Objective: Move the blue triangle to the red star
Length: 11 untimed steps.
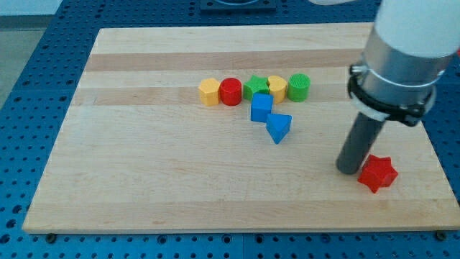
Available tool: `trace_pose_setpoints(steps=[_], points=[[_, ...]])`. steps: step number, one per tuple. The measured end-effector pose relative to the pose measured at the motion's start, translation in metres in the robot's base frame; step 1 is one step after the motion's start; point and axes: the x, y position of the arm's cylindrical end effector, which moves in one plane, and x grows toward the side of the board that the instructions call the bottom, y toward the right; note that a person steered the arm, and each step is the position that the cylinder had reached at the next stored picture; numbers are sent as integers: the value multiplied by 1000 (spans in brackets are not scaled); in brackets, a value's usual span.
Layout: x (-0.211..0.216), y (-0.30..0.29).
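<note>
The blue triangle (278,127) lies near the board's middle, just below and right of a blue cube (261,107). The red star (377,173) sits at the view's lower right, near the board's right edge. My tip (350,169) rests on the board right beside the red star's left side, well to the right of the blue triangle. The rod hangs from a large grey and white arm end (402,50) at the view's upper right.
A row of blocks stands above the blue ones: a yellow hexagon (209,92), a red cylinder (231,91), a green star (255,88), a yellow block (277,86) and a green cylinder (299,87). The wooden board (144,158) lies on a blue perforated table.
</note>
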Motion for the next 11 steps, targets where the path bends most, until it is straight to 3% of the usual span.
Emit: trace_pose_setpoints(steps=[2,3,4,5,8,11], points=[[-13,-120],[-57,-147],[-96,-149],[-106,-134],[-93,-117],[-76,-63]])
